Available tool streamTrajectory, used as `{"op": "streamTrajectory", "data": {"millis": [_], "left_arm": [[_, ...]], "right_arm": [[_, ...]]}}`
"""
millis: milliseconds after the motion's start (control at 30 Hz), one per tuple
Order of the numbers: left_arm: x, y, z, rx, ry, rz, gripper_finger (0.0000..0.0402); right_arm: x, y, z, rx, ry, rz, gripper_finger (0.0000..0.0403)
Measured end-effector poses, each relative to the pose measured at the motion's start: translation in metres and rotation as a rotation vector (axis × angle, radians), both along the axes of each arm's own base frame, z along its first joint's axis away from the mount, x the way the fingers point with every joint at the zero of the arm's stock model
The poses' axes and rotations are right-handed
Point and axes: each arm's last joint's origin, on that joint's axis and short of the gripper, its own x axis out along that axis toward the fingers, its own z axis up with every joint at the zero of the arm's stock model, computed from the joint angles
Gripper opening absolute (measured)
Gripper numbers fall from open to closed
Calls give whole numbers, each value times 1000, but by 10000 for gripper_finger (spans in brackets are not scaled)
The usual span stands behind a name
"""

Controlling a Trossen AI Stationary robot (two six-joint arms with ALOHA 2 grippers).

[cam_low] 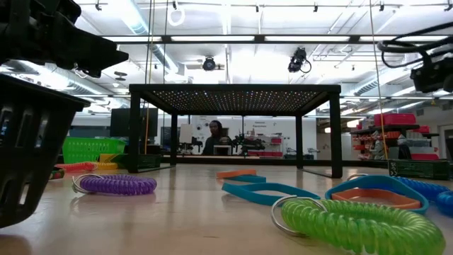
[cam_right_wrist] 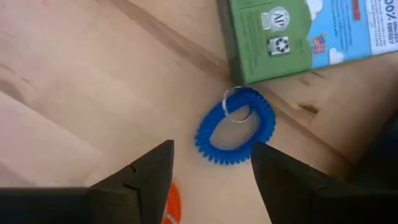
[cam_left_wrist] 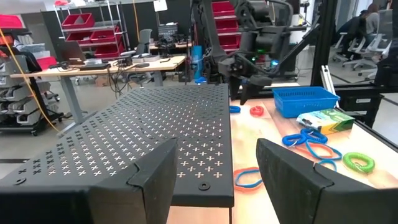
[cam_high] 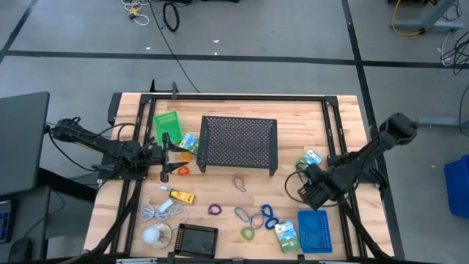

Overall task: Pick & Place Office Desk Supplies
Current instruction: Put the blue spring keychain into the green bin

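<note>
My right gripper (cam_high: pixel 310 189) hangs open near the table's right side, fingers pointing down over a blue coiled loop (cam_right_wrist: pixel 235 124) with a metal ring. The loop lies flat on the wood beside a green-blue packet (cam_right_wrist: pixel 298 34), and an orange loop (cam_right_wrist: pixel 171 205) peeks out next to one finger. My left gripper (cam_high: pixel 167 158) waits open and level at the left, facing the black perforated stand (cam_high: pixel 238 143). More loops (cam_high: pixel 248 233), another packet (cam_high: pixel 287 235), a blue tray (cam_high: pixel 314 229), a yellow block (cam_high: pixel 182 196), a green tray (cam_high: pixel 167 121) and a black tray (cam_high: pixel 196 238) lie around the table.
The black perforated stand (cam_left_wrist: pixel 155 130) fills the table's middle far part. A white coiled cable (cam_high: pixel 161 209) and a white ball (cam_high: pixel 155 235) lie near left. Purple (cam_low: pixel 117 184) and green (cam_low: pixel 354 223) loops sit close to the near edge. Bare wood shows between stand and loops.
</note>
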Motion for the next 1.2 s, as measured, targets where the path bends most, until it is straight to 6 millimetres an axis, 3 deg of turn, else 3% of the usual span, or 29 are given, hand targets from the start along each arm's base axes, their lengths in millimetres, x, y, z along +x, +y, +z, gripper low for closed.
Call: {"op": "streamTrajectory", "data": {"millis": [233, 633, 1000, 1200], "left_arm": [[0, 0, 0, -7, 0, 0, 224], [0, 0, 0, -13, -1, 0, 224], [0, 0, 0, -13, 0, 0, 224], [0, 0, 0, -13, 0, 0, 224]], "right_arm": [[3, -7, -10, 105, -79, 20, 224], [1, -19, -21, 139, -14, 3, 201], [11, -19, -35, 108, 50, 38, 128], [15, -15, -32, 121, 33, 57, 28]]}}
